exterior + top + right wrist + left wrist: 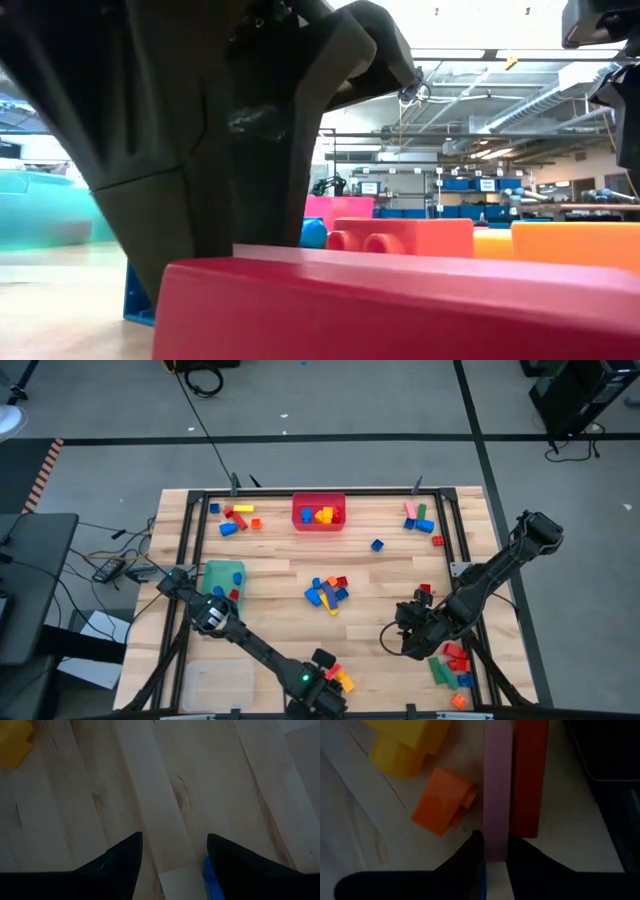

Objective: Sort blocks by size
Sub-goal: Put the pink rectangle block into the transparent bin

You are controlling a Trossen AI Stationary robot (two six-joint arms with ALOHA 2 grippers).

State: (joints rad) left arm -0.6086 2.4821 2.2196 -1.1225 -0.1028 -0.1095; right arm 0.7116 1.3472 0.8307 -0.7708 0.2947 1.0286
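A long pink block lies on the table beside a long red block, close to the near edge. An orange block and a yellow one lie next to them. My left gripper points down over this group, shut on the pink block's end. In the low view its dark body stands behind the red block. My right gripper hangs open over bare wood at the right, with a blue block by one finger. My left gripper pinches the pink block's two long sides at the end nearest the fingers, one finger on each side. The fingers come from above, pointing down, and lie across the block. The block lies flat, alongside the red block.
A red bin with blocks stands at the far edge, a green bin at the left and a clear bin at the near left. Loose blocks lie at the centre, far left, far right and near right.
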